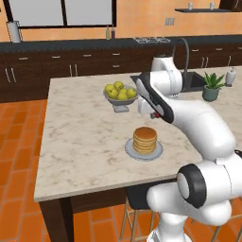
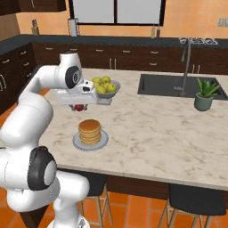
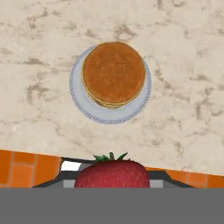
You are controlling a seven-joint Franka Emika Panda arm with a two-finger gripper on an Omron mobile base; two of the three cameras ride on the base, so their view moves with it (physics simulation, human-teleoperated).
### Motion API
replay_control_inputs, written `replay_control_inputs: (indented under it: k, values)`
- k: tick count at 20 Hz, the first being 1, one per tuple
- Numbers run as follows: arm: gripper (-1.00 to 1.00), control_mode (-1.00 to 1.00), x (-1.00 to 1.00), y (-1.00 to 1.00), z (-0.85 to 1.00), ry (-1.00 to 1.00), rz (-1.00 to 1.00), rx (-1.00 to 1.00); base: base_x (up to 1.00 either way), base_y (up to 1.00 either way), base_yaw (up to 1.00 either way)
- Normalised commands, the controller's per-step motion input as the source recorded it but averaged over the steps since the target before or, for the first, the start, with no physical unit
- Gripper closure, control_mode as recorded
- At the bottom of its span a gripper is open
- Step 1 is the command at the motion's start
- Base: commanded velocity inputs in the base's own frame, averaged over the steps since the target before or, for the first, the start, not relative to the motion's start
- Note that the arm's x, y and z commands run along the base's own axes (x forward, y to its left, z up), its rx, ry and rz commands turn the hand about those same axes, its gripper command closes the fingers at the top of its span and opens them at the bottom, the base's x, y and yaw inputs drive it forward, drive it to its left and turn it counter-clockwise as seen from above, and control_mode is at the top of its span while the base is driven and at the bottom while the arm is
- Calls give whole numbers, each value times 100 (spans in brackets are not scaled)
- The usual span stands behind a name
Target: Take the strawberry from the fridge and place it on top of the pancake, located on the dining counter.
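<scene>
step: carrying | jaws clenched on the strawberry (image 3: pixel 112 173), hovering above tabletop (image 1: pixel 75 137) | pancake (image 3: pixel 113 72) sat at 12 o'clock | next, I'd guess: center over it, lower, let go

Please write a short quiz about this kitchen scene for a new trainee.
1. True or false: the strawberry already lies on the pancake.
2. What holds the strawberry? A) the tool B) the plate C) the fruit bowl
3. What green thing stands near the sink?

Key:
1. False; it is held above the counter.
2. A
3. A potted plant.
</scene>
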Motion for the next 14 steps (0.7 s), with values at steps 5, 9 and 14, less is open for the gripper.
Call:
replay_control_inputs:
  k: [5,9,14]
  values:
    - [100,-100,39,-1,-67,4,8,3,0,0,0]
    - [100,-100,44,0,-59,8,7,0,0,0,0]
    - [100,-100,42,-1,-51,6,6,0,0,0,0]
